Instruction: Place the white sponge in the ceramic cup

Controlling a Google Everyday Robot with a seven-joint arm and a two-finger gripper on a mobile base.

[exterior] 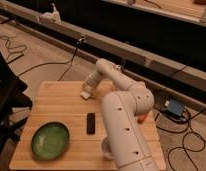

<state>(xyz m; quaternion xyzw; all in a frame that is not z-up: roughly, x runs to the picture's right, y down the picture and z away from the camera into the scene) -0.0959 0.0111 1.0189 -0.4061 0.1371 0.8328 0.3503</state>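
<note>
Robotics lab, loose cables (71, 60) on floor (41, 50), wooden table (56, 100), long metal rail (146, 59)

Green plate (50, 141), blk bar (90, 123), tan table (56, 107); white jaws at off-white sponge (86, 94).

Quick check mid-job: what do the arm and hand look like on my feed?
The arm is off-white: thick rounded segments with bulbous joints, small dark dots along the near one, no loose cables on it. The hand, slimmer and equally pale, is over the far side of the wooden table.

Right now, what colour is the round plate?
Round plate: green, camera view; hand shut on white sponge at table's far side.
</note>
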